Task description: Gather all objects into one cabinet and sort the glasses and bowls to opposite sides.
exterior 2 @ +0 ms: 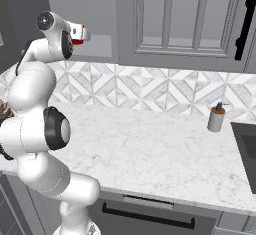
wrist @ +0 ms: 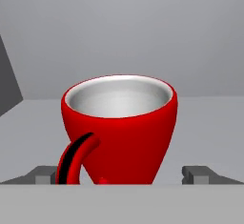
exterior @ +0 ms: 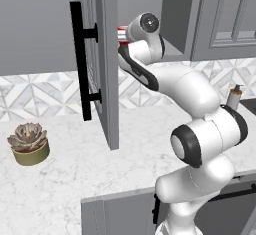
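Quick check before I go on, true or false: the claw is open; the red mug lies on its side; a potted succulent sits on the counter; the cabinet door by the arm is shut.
1. The claw is open. True: its fingertips stand apart on either side of the red mug.
2. The red mug lies on its side. False: it stands upright, mouth up.
3. A potted succulent sits on the counter. True.
4. The cabinet door by the arm is shut. False: it is swung open.
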Robot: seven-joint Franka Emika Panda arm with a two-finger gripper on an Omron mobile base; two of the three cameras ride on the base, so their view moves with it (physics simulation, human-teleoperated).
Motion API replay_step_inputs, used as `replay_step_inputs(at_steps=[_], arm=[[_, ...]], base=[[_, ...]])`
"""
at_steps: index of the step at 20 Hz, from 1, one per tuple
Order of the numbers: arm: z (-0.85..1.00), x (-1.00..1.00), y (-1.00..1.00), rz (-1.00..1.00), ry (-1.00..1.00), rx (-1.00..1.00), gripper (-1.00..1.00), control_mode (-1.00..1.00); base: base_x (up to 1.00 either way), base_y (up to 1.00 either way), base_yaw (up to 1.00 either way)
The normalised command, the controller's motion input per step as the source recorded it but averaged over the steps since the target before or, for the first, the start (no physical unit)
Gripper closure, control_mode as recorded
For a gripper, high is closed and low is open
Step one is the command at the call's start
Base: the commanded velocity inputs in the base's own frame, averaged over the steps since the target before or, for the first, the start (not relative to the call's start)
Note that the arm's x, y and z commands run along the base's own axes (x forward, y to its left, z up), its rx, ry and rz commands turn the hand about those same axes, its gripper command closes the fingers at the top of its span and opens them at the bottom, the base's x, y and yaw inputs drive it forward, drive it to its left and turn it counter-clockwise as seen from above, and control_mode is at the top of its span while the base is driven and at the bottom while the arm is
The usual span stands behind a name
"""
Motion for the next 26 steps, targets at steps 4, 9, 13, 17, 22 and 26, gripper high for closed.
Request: replay_step_inputs(at_steps=[4,9,13,17,22,26], arm=[[0.00,0.05,0.00,0.00,0.00,0.00,-1.00,-1.00],[0.00,0.00,0.00,0.00,0.00,0.00,1.00,-1.00],[0.00,0.00,0.00,0.00,0.00,0.00,1.00,-1.00],[0.00,0.00,0.00,0.00,0.00,0.00,1.00,-1.00],[0.00,0.00,0.00,0.00,0.00,0.00,1.00,-1.00],[0.00,-0.01,0.00,0.00,0.00,0.00,1.00,-1.00]], base=[[0.00,0.00,0.00],[0.00,0.00,0.00],[0.00,0.00,0.00],[0.00,0.00,0.00],[0.00,0.00,0.00],[0.00,0.00,0.00]])
